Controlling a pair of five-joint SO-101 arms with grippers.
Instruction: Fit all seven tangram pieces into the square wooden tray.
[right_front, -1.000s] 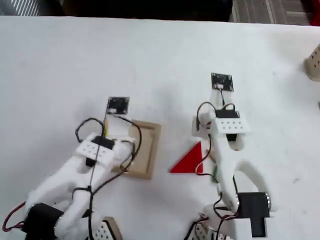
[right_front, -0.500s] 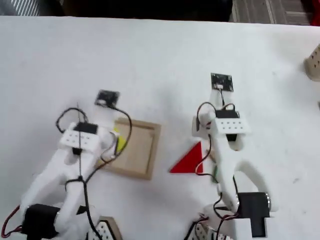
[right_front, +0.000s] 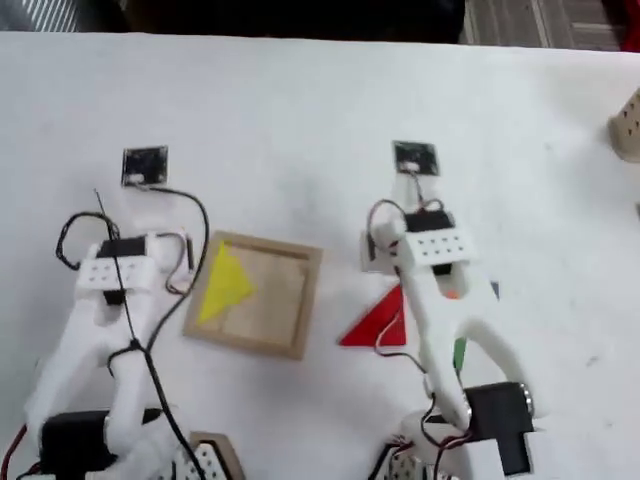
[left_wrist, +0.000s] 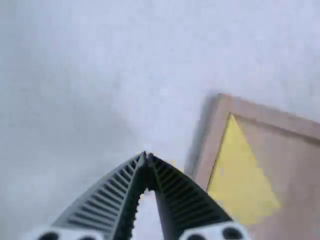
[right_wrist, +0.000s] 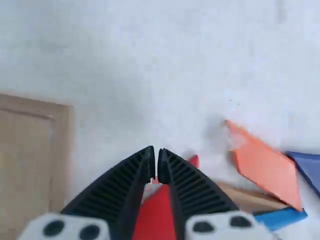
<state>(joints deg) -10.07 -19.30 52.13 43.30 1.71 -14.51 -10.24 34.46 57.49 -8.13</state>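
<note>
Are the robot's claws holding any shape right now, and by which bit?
Nothing is held. The left gripper is shut beside the tray; the right gripper is shut over the red triangle.

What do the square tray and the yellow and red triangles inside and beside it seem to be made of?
Tray: probably bare light wood, going by its pale tan, matte surface and raised rim. Yellow triangle and red triangle: flat pieces of even, saturated colour, likely painted wood or plastic; the views leave that open.

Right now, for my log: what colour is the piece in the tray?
Yellow piece; clearest in high view.
</note>
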